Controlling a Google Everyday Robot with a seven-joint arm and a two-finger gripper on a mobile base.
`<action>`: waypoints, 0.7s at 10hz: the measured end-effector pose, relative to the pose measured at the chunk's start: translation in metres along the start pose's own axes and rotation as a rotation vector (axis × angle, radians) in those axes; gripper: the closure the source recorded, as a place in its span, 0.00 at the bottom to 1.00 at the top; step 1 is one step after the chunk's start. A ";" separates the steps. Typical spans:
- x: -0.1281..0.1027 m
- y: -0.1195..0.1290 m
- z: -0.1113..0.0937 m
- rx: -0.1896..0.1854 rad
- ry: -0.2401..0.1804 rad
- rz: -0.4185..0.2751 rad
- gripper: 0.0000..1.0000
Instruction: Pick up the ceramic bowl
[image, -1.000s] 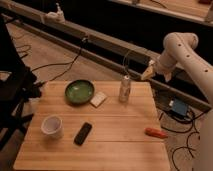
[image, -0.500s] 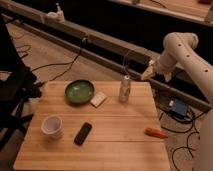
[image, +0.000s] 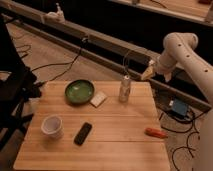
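The ceramic bowl (image: 79, 91) sits on the far left part of the wooden table (image: 115, 137). It is round and shallow, green inside with a dark rim. My gripper (image: 148, 73) hangs at the end of the white arm (image: 187, 52), above and beyond the table's far right corner. It is well to the right of the bowl and touches nothing.
A white paper cup (image: 52, 126) stands at the front left. A black phone-like object (image: 83, 134) lies beside it. A pale flat packet (image: 99, 99) lies right of the bowl. A can (image: 124, 89) stands at the far edge. An orange object (image: 156, 132) lies at the right edge. Cables cross the floor.
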 end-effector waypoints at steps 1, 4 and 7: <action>0.000 0.000 0.000 0.000 0.000 0.000 0.20; 0.011 0.001 -0.009 -0.015 0.024 -0.002 0.20; 0.046 -0.042 -0.032 0.009 0.075 -0.092 0.20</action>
